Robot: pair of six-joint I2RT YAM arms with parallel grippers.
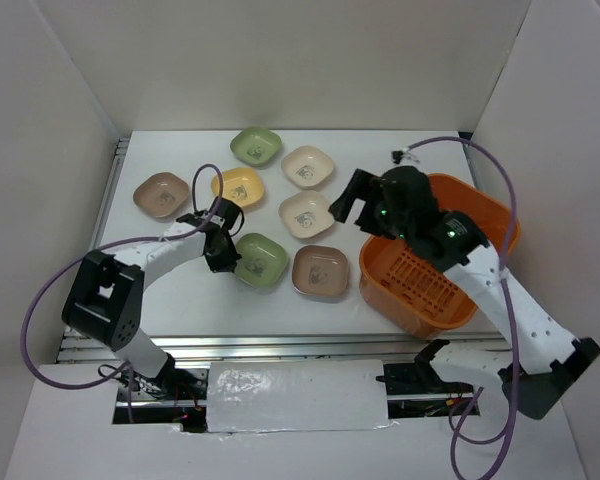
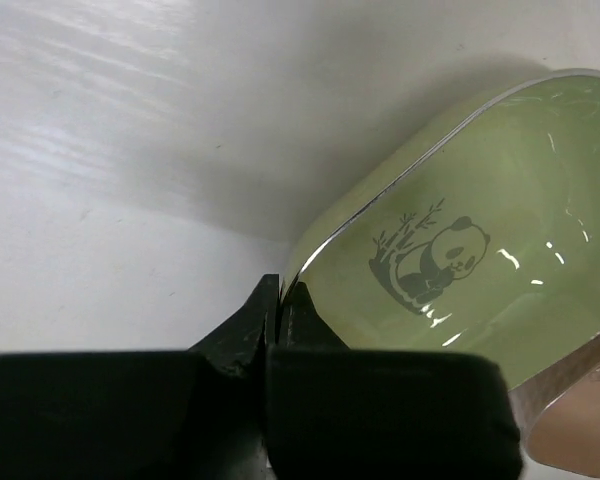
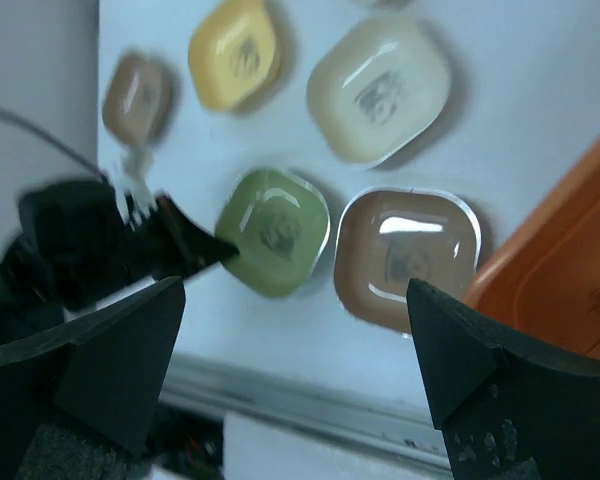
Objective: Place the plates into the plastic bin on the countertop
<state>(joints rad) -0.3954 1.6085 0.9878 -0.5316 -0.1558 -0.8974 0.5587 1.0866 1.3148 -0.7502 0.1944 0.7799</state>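
Left pincer (image 2: 278, 305) clenched on rim of green panda plate (image 2: 460, 270); bite looks shallow, hard to confirm. Lift level, slow, to orange bin (image 1: 485, 215). Right pincer (image 3: 295, 300) released.

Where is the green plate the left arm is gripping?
Top view: the green plate lies left of centre on the countertop, just left of the brown plate, the left gripper's jaws pinching its left rim.
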